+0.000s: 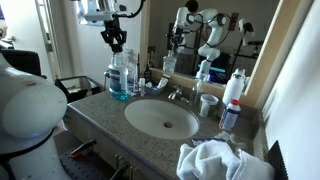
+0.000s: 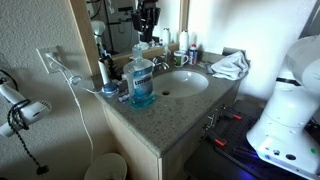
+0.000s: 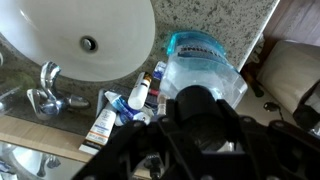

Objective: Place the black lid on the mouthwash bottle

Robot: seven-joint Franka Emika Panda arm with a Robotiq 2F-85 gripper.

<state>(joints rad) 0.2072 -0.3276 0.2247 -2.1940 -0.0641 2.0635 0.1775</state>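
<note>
Black plastic, round and small, is filling the middle of the wrist view. The black lid (image 3: 197, 104) is sitting between the fingers of the gripper (image 3: 197, 118). Those fingers are looking closed onto its sides, though dark lid against dark fingers is blurring the exact contact. Beyond the lid, farther from the camera, the mouthwash bottle (image 3: 205, 62) is standing upright on the counter (image 3: 225, 15), its clear shoulders and blue liquid spreading out past the lid's outline. I am judging the lid to be carried in the air and not yet seated, since it is looming large against the bottle's body.

The coming move is turning on one relation. The bottle's long axis is running vertically, and its neck is lying below the fingers, or very nearly so. In an exterior view the gripper (image 1: 116, 40) is hanging over the bottle (image 1: 120, 75) with a gap between them. From the wrist, the lid is sitting toward the lower edge of the bottle's outline, so a small sideways correction is probably needed before any descent. The neck itself is hidden behind the lid.

Just beside the bottle's base, tubes (image 3: 105, 122) are lying on the counter. The faucet (image 3: 45, 97) and the white sink (image 3: 40, 25) are lying farther off.
</note>
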